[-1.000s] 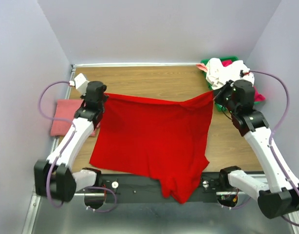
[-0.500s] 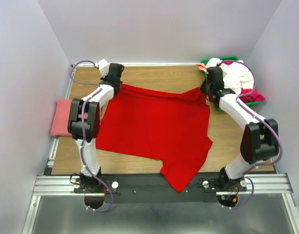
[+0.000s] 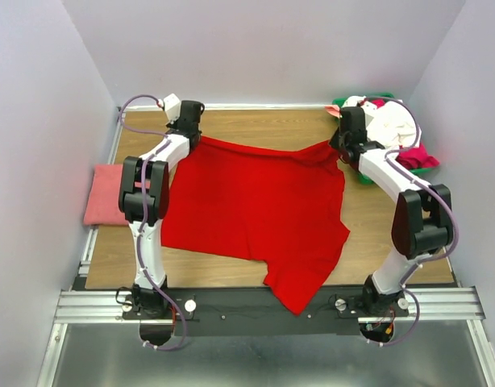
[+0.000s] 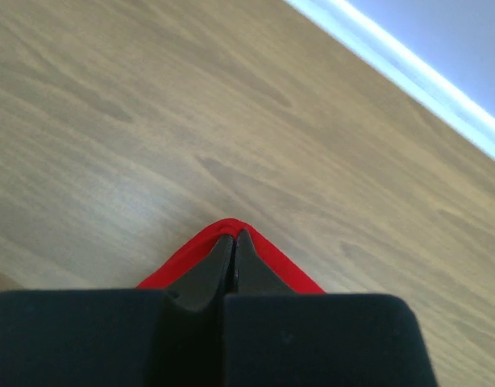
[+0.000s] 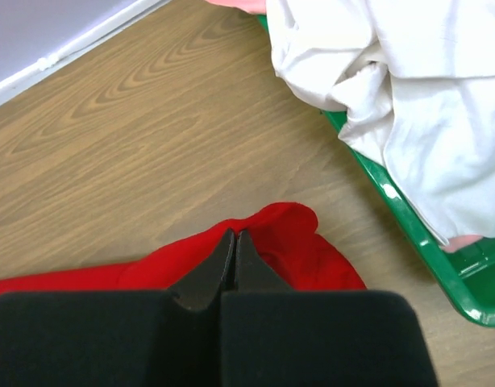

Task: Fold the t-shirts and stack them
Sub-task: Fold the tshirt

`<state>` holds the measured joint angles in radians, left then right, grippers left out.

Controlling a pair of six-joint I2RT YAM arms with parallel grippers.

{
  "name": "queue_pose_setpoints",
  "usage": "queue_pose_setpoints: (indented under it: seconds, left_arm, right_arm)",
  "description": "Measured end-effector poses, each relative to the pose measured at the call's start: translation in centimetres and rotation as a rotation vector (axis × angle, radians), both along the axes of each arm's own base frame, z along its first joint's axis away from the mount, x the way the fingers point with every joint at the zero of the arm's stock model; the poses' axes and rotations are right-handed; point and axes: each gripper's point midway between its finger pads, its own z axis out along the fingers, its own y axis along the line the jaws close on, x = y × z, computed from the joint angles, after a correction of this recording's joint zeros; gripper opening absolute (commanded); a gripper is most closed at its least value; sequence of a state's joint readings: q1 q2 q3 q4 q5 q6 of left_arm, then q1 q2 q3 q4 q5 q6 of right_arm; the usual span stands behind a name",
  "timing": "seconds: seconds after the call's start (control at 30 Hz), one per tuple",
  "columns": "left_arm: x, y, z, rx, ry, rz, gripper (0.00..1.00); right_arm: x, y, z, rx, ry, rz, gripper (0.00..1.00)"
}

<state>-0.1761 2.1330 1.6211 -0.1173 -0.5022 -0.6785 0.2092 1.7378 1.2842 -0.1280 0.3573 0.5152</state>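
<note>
A bright red t-shirt (image 3: 255, 210) lies spread over the middle of the wooden table, its lower end hanging past the near edge. My left gripper (image 3: 195, 139) is shut on its far left corner (image 4: 231, 230). My right gripper (image 3: 338, 145) is shut on its far right corner (image 5: 288, 230). Both arms are stretched far out. A salmon-pink folded shirt (image 3: 105, 194) lies at the table's left edge. White (image 3: 388, 121) and magenta (image 3: 417, 155) shirts are heaped in the back right corner; the white one also shows in the right wrist view (image 5: 393, 89).
A green plastic tray (image 5: 409, 222) holds the heap of shirts at the back right, close to my right gripper. A white rail (image 4: 409, 68) and grey walls bound the table's far side. A metal rail (image 3: 255, 305) runs along the near edge.
Both grippers have carried the red shirt's far corners toward the back of the table, pulling the shirt up the table. Over the last half second they have kept moving.
</note>
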Motion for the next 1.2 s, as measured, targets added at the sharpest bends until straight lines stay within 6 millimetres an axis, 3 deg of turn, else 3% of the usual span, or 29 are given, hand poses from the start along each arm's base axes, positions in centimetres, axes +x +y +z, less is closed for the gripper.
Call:
queue_pose_setpoints:
  seconds: [0.17,0.33,0.53,0.63,0.77,0.8,0.83,0.9,0.93,1.0,1.07,1.13,1.2]
  left_arm:
    - [-3.0,0.6,-2.4,0.012,0.074,-0.001,0.0]
    - [-5.9,1.2,-2.4,0.015,0.096,0.001,0.0]
    - [-7.9,1.5,-0.4,0.007,0.062,0.001,0.0]
    - [-9.2,1.7,-0.5,0.002,0.067,0.004,0.0]
    - [-11.1,2.0,-1.1,-0.007,0.092,0.011,0.0]
    - [-11.5,2.0,-1.2,-0.01,0.096,0.013,0.09]
    - [-12.1,2.1,-1.3,-0.012,0.103,0.017,0.2]
    - [-12.7,2.2,-1.3,-0.02,0.112,0.026,0.49]
    - [-13.0,2.2,-1.2,-0.022,0.116,0.028,0.56]
    - [-13.4,2.2,-1.0,-0.027,0.118,0.03,0.68]
    - [-14.0,2.2,-0.6,-0.035,0.117,0.027,0.76]
    - [-14.5,2.1,0.2,-0.044,0.104,0.014,0.79]
    - [-14.7,1.9,1.2,-0.055,0.081,0.003,0.8]
  right_arm:
    - [-3.4,-0.3,1.1,0.026,-0.011,0.011,0.0]
    - [-7.1,-0.3,1.3,0.068,-0.014,0.03,0.0]
    - [-11.4,0.2,-0.3,0.129,0.025,0.074,0.01]
    - [-13.8,0.4,-1.4,0.165,0.048,0.089,0.01]
    - [-17.0,0.6,-3.1,0.217,0.071,0.099,0.13]
    - [-17.6,0.7,-3.4,0.229,0.077,0.101,0.17]
    - [-18.6,0.8,-4.1,0.242,0.086,0.105,0.27]
    - [-20.1,0.9,-5.0,0.269,0.097,0.11,0.38]
    - [-20.9,0.9,-5.7,0.279,0.107,0.115,0.44]
    - [-22.3,1.1,-6.6,0.302,0.119,0.122,0.52]
    - [-23.3,1.2,-7.1,0.317,0.123,0.131,0.66]
    - [-23.7,1.2,-6.9,0.325,0.115,0.135,0.8]
    - [-23.6,1.2,-6.4,0.329,0.095,0.137,0.86]
